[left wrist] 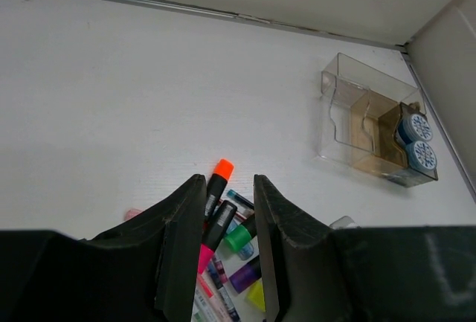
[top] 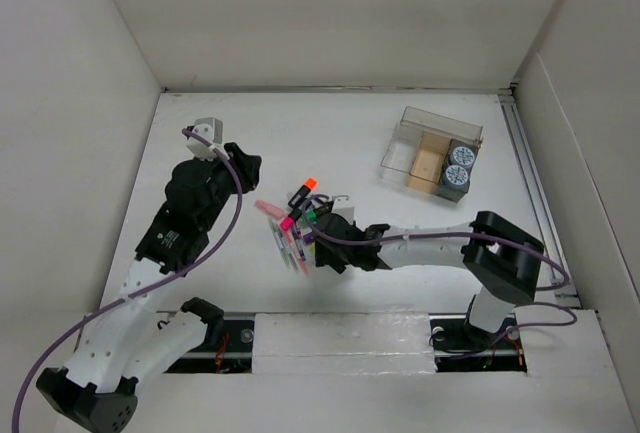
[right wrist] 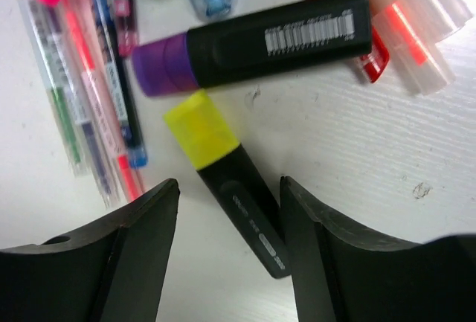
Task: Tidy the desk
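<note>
Top external view showed the desk (top: 340,133) beneath both arms, largely unsorted: pens and highlighters (top: 292,225) lay heaped mid-desk, well apart from the clear organizer (top: 430,153). On the wrist views, the right gripper (right wrist: 229,188) stood open astride a yellow highlighter (right wrist: 202,132), and the left gripper (left wrist: 227,184) hung open, empty.

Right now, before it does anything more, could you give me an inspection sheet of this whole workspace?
Surface: white desk, flat and matte.
Job's things: clear organizer at far right, two blue-topped round items in its rightmost compartment.
Clutter: pens and highlighters heaped loose mid-desk.
Pincers: left pincer open, near the heap; right pincer open, straddling a yellow-capped highlighter.
Cables: purple cables run along both arms.
Surroundings: white panel walls on three sides.
</note>
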`<state>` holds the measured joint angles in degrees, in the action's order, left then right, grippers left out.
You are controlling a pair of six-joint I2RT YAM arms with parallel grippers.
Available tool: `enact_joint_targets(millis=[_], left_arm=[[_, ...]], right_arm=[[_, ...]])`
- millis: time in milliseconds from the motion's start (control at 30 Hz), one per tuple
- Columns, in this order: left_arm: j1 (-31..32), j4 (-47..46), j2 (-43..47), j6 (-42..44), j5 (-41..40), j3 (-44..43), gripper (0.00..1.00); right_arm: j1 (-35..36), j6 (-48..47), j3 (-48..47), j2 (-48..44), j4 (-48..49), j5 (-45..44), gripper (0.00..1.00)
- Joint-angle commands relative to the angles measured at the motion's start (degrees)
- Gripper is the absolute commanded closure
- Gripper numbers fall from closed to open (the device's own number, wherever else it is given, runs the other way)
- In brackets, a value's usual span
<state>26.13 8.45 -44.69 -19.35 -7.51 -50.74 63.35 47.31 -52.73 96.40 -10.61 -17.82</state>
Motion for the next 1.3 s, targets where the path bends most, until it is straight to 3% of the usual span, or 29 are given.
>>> enact_joint_targets(millis=[0, 67, 100, 233, 433, 500, 600, 700, 933, 1267], left_arm=[[-0.38, -2.65, 1.53, -1.92, 3.99, -2.96, 0.71], [-0.38, -3.26, 2.41, -3.14, 6.79, -2.96, 0.72], [-0.38, -3.44, 2.59, -3.75, 7.15, -2.87, 0.72], [-0.38, -4.05, 3.9, -5.43, 10.41, -1.64, 0.72], [4.61, 0.51, 0.93, -3.68, -2.75, -5.33, 0.74], [4.63, 0.61, -0.22, -3.85, -6.11, -5.07, 0.75], [5.16, -0.89, -2.15, -4.2, -4.54, -3.41, 0.76], [5.16, -2.21, -1.98, -4.2, -1.72, -2.43, 0.76], [2.08, -3.43, 0.47, -4.38, 1.17, -2.79, 0.75], [2.08, -2.82, 3.02, -3.5, 1.71, -1.73, 0.75]], right_arm=[[0.28, 5.16, -3.08, 4.49, -8.02, -6.52, 0.38], [0.28, 5.69, -5.26, 5.9, -8.99, -8.35, 0.42], [0.8, 8.13, -6.06, 6.69, -12.12, -9.06, 0.5], [1.95, 10.61, -11.15, 11.25, -19.25, -11.35, 0.52], [4.41, 10.79, -17.23, 15.92, -27.53, -12.67, 0.49], [4.41, 11.4, -16.45, 14.53, -27.1, -12.59, 0.52], [4.41, 12.02, -13.55, 12.16, -25.09, -13.9, 0.57], [4.41, 11.67, -12.04, 13.01, -23.06, -15.58, 0.71], [4.41, 10.26, -12.93, 15.23, -19.28, -13.56, 0.88], [5.46, 14.56, -7.74, 6.18, -17.34, -13.81, 0.93]])
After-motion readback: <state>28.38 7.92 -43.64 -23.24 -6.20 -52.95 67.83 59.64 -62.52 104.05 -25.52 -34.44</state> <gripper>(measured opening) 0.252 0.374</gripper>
